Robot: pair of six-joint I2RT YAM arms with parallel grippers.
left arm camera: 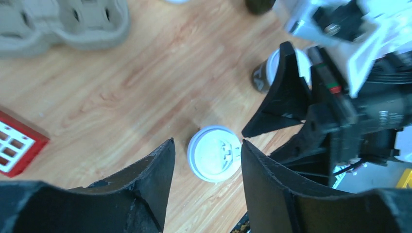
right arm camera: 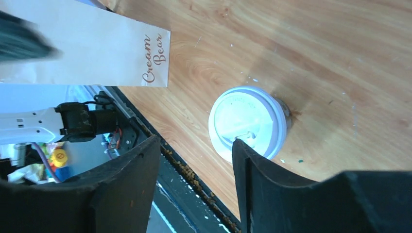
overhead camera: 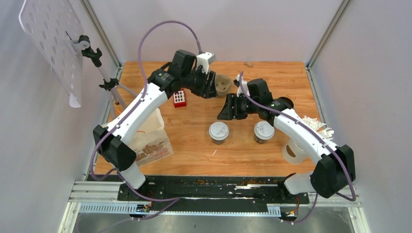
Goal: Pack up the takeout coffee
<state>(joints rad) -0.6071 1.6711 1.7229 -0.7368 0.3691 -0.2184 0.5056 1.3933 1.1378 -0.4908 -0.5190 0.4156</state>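
Two takeout coffee cups with white lids stand on the wooden table, the left cup (overhead camera: 218, 131) and the right cup (overhead camera: 264, 131). My left gripper (overhead camera: 212, 87) is open and empty, held high at the back, next to the pulp cup tray (overhead camera: 224, 84). In the left wrist view the left cup (left arm camera: 214, 153) lies far below, between my fingers (left arm camera: 206, 141). The right cup (left arm camera: 266, 73) is partly hidden by the right gripper's finger (left arm camera: 286, 92). My right gripper (overhead camera: 226, 109) is open and empty above and behind the left cup (right arm camera: 248, 121), its jaws (right arm camera: 194, 150) apart.
A paper bag printed "Cream Bear" (overhead camera: 151, 138) stands at the front left, also in the right wrist view (right arm camera: 97, 48). A red box (overhead camera: 180, 98) lies by the left arm. A white holder (overhead camera: 295, 151) and crumpled napkins (overhead camera: 317, 125) are at the right. The pulp tray (left arm camera: 63, 22) shows at the back middle.
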